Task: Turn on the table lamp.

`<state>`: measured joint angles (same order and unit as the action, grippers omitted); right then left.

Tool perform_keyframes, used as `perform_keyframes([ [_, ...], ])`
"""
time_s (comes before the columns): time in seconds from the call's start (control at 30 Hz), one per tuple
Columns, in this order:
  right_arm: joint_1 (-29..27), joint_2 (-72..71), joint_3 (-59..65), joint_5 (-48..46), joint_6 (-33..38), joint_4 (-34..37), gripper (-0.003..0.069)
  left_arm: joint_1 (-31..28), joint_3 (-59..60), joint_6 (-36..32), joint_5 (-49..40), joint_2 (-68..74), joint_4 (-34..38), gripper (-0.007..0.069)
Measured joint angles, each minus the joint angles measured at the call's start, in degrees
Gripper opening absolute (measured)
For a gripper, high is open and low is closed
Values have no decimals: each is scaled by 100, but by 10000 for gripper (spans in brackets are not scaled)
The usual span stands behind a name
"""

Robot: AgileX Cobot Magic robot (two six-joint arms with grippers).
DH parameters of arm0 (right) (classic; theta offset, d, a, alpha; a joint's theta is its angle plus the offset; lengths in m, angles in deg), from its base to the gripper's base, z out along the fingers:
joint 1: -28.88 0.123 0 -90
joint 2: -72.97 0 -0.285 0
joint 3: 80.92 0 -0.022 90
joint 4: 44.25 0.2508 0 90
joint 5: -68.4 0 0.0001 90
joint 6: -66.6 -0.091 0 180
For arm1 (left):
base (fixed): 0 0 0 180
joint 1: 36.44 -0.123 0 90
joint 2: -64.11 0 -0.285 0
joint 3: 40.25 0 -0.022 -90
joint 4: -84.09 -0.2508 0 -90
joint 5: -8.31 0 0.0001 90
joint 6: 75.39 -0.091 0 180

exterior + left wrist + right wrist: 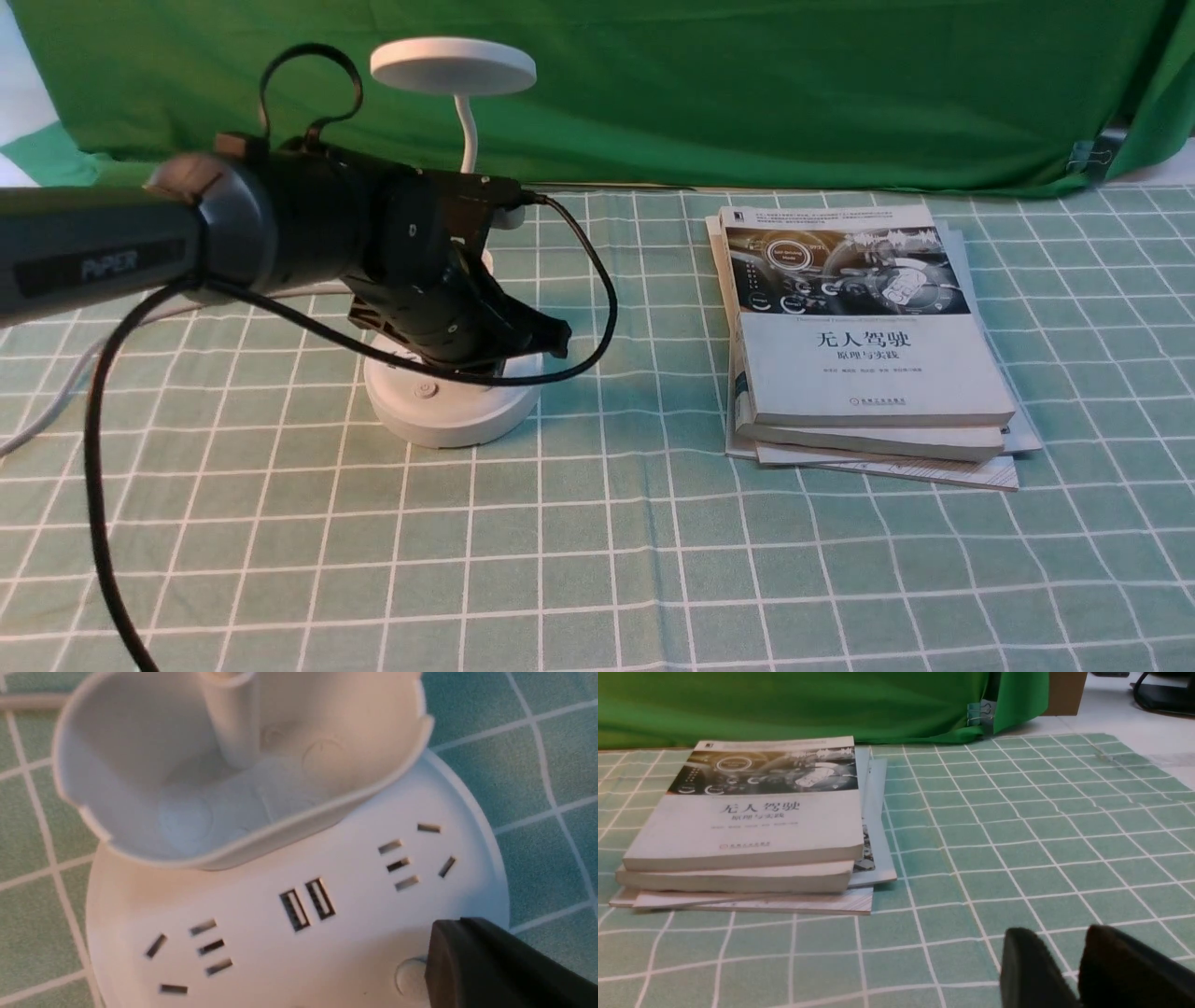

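Note:
The white table lamp stands left of centre, with its flat disc head (453, 65) on a thin gooseneck (467, 131) above the round base (448, 411). My left gripper (551, 338) hangs low over the base, its jaws together with nothing between them. In the left wrist view its dark tip (460, 933) partly covers a round button (409, 977) on the base (280, 956), beside two USB ports (308, 903) and below the cup-shaped holder (187, 812). The lamp head looks unlit. My right gripper (1064, 952) hovers over bare tablecloth, slightly open and empty.
A stack of books (868, 345) lies right of the lamp, also in the right wrist view (747, 826). A black cable (602, 308) loops from my left wrist past the base. A white cord (47, 411) runs off left. Green backdrop cloth (747, 93) hangs behind.

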<state>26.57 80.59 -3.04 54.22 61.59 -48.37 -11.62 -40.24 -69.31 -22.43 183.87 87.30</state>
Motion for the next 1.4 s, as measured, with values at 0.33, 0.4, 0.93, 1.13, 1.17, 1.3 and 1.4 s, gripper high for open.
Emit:
perform_keyframes([
  [0.33, 0, 0, 0, 0, 0, 0, 238, 0, -23, 68, 10, 87, 0, -1],
  [0.4, 0, 0, 0, 0, 0, 0, 238, 0, -35, 120, 22, 118, 0, -1],
  [0.93, 0, 0, 0, 3, 0, 0, 238, 0, 200, 261, -814, -793, -197, 0],
  [1.13, 0, 0, 0, 3, 0, 0, 238, 0, 1452, -43, -780, -2191, 389, 0],
  [1.17, 0, 0, 0, 3, 0, 0, 238, 0, 1564, -85, -738, -2257, 424, 0],
  [1.3, 0, 0, 0, 3, 0, 0, 238, 0, 2626, -796, -32, -4040, 1386, 0],
  [1.4, 0, 0, 0, 3, 0, 0, 238, 0, 3213, -1277, 706, -5202, 1893, 0],
])
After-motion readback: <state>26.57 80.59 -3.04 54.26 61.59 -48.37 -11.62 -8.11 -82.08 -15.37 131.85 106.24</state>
